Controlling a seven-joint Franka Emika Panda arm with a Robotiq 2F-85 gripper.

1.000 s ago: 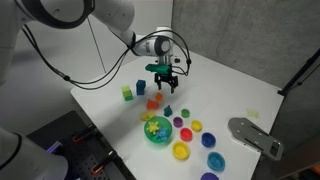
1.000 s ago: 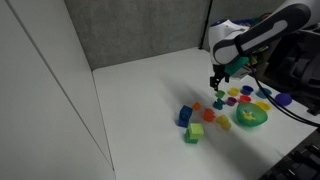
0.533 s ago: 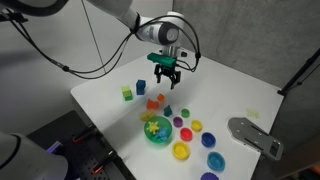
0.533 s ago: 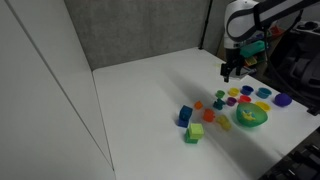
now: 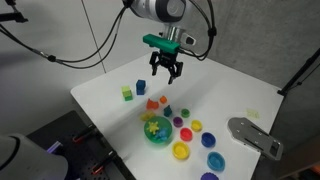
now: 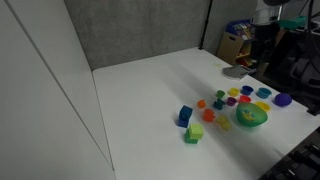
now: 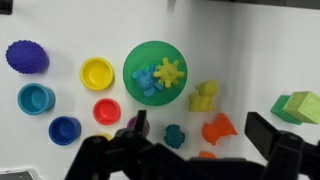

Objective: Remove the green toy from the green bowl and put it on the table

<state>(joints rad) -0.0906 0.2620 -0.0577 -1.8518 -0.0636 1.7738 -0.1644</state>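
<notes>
The green bowl (image 7: pixel 131 60) sits on the white table (image 7: pixel 250 45), at the top centre of the wrist view. It holds a yellow star-shaped piece (image 7: pixel 168 71) and a blue piece (image 7: pixel 145 81). I cannot pick out the green toy against the bowl's green. The bowl also shows in both exterior views (image 5: pixel 165 137) (image 6: pixel 257 121). My gripper (image 7: pixel 203 128) is open wide and empty. It hangs high above the loose toys beside the bowl, well clear of the table (image 5: pixel 165 68).
Around the bowl lie a yellow bowl (image 7: pixel 97 73), blue cups (image 7: pixel 35 99) (image 7: pixel 64 130), a red cup (image 7: pixel 107 110), a purple cup (image 7: pixel 26 56), a yellow-green toy (image 7: pixel 203 96), an orange toy (image 7: pixel 217 128), a teal toy (image 7: pixel 175 134) and a yellow-green cube (image 7: pixel 300 105).
The gripper has risen well above the table and stayed open. The small orange piece has moved a little; the other toys and dishes have not moved.
</notes>
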